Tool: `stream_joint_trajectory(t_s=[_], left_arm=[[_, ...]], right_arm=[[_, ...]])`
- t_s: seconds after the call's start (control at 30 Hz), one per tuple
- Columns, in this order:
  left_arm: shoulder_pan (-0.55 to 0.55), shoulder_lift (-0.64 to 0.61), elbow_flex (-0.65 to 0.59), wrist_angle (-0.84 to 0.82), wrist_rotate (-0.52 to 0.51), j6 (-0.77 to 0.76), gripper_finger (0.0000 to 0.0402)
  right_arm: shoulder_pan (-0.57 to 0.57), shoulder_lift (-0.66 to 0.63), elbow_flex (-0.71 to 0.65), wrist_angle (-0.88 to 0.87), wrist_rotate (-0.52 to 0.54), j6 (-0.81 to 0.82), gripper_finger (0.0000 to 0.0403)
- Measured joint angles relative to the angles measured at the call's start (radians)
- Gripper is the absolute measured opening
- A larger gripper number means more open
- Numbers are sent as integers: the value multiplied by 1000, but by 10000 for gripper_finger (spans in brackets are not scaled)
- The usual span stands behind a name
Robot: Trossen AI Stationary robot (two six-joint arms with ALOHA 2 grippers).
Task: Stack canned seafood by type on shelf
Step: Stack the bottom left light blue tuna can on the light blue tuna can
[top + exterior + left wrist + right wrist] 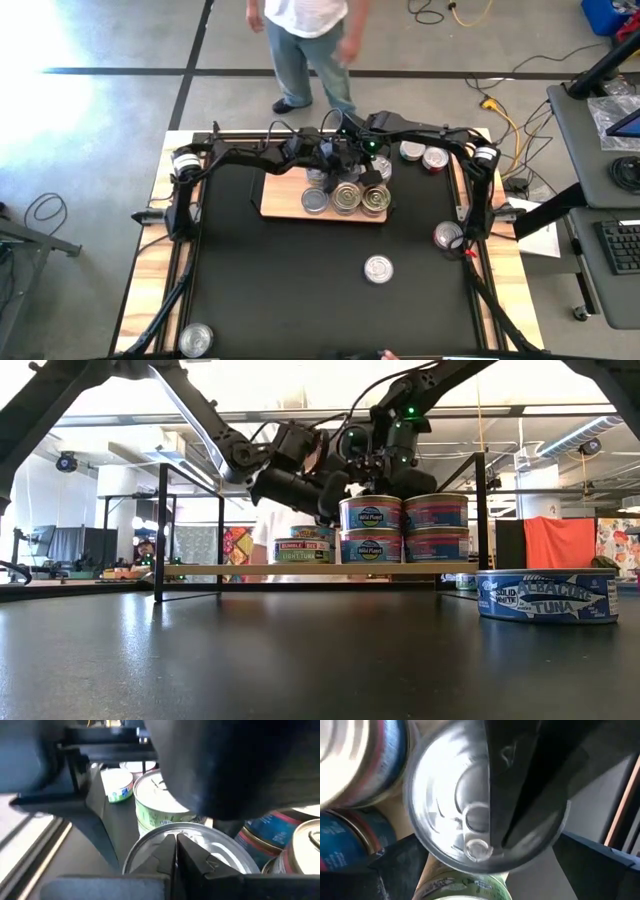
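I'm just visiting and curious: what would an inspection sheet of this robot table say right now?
Surface: black mat on a wooden table.
Job's things: shelf holds stacked cans; loose cans lie around the mat, one at its middle.
Clutter: nothing seen.
Grippers: left gripper, fingers shut, over a can top; right gripper wide open around a can at the shelf.
Cables: yellow cable on the floor.
Surroundings: a person beyond the table; a desk with a keyboard.

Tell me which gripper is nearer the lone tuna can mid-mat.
Right, narrowly. Both grippers work over the shelf stacks, beyond the tuna can: right gripper almost straight behind it, left gripper farther toward the left side.
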Motion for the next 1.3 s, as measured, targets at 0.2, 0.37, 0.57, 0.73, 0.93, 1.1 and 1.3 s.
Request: stream_joint_trajectory(t_s=[0.2,0.37,0.57,0.73,0.93,1.1,1.3], left_arm=[[0,3,0,-8,-3,-25,0],[0,3,0,-15,-6,-25,0],[0,4,0,-16,-7,-26,0],[0,4,-3,-26,-10,-24,0],[1,7,-2,-22,-14,-18,0],[1,8,6,-29,-8,-17,0],[1,10,24,-41,-3,-15,0]], right_arm=[[-1,0,0,4,-2,0,400],[-1,-6,0,4,-2,-3,400],[-1,-19,0,-3,27,-16,400],[0,-33,0,-18,41,-26,400],[4,-84,24,-15,42,-28,400],[1,-110,81,-40,65,-27,400],[1,-108,119,-56,101,-29,400]])
